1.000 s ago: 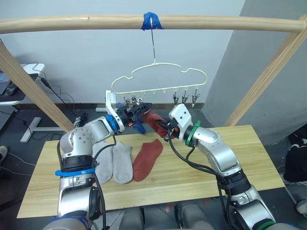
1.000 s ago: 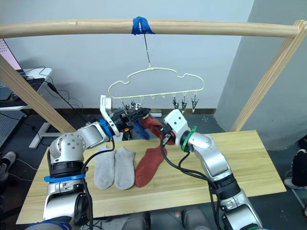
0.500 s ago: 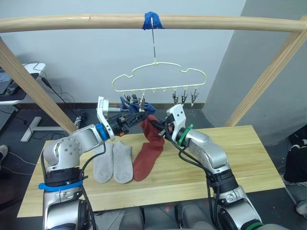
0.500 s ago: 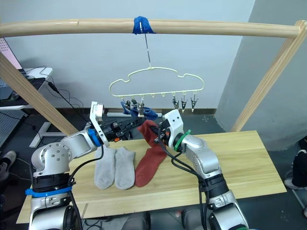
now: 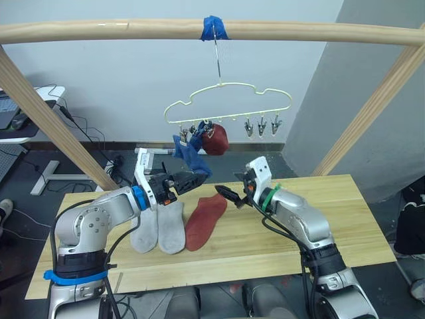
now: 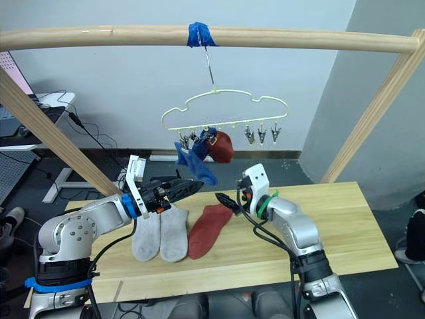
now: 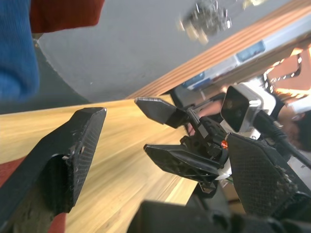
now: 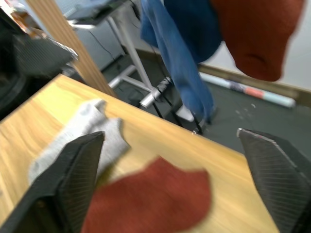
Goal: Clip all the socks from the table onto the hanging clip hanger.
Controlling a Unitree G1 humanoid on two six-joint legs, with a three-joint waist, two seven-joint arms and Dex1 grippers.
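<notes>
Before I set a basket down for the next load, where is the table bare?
The table's right half, beyond the right gripper, is bare to its end. The front strip below the socks is free too. It is crowded left of centre: two grey socks beside a red sock, the left gripper over them.

Matt knit socks [image 5: 159,229]; grainy wood table [image 5: 345,219].

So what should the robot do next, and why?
Probably lower the right gripper to the rust red sock on the table. Both grippers are open and hold nothing, and the left gripper hovers above the two grey socks. One red sock and blue socks already hang from the clip hanger, and the right gripper is nearest the loose red one.
</notes>
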